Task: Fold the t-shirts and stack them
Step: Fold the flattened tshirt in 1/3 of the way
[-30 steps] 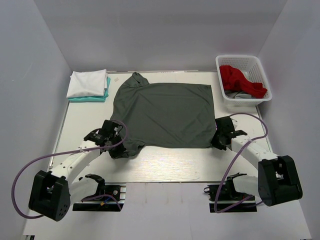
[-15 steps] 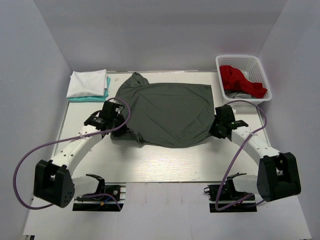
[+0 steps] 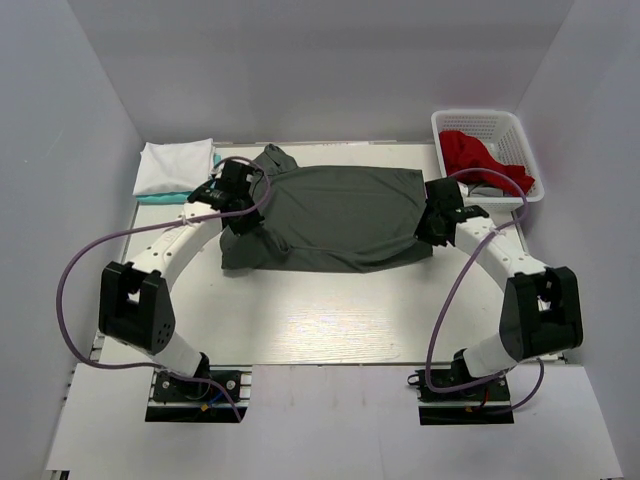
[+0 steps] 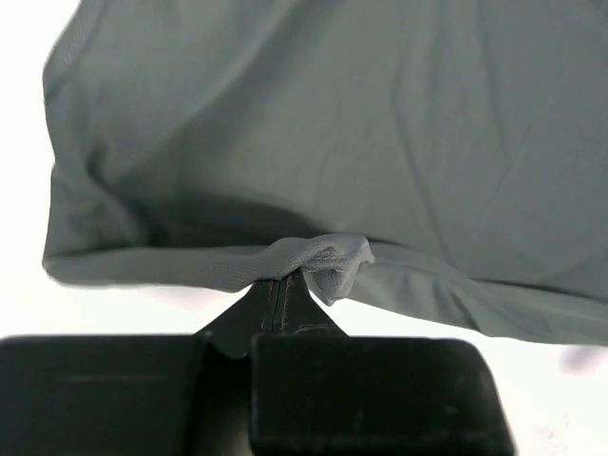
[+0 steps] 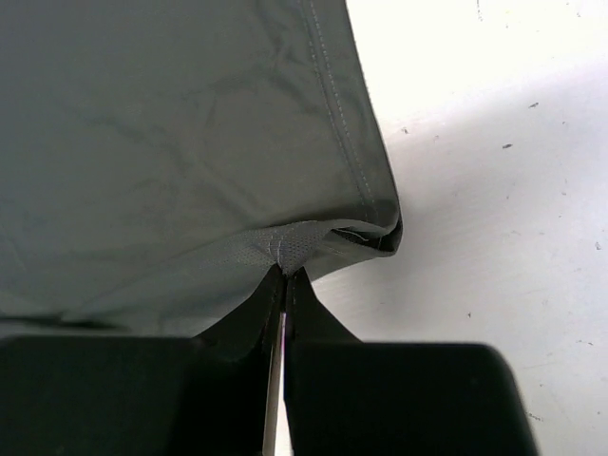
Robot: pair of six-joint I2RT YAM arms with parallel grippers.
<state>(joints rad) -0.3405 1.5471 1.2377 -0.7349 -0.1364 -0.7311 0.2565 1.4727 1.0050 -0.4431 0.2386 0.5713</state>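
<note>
A dark grey t-shirt [image 3: 335,215] lies spread across the middle of the table, its near part lifted and carried over the far part. My left gripper [image 3: 237,203] is shut on the shirt's near side by the shoulder. At the right side my right gripper [image 3: 437,215] pinches the hem corner [image 5: 290,245], jaws shut on the cloth. A folded white t-shirt [image 3: 175,165] rests on a folded teal t-shirt [image 3: 214,165] at the back left. A red t-shirt [image 3: 480,160] lies crumpled in the basket.
The white lattice basket [image 3: 528,155] stands at the back right corner, holding the red shirt and a bit of grey cloth [image 3: 482,188]. Purple cables loop from both arms over the table's near half. Grey walls close in the table on three sides.
Both grippers have carried the near side of the grey shirt away from me, over the shirt toward its far edge. The right gripper pinched fully shut on the cloth.
</note>
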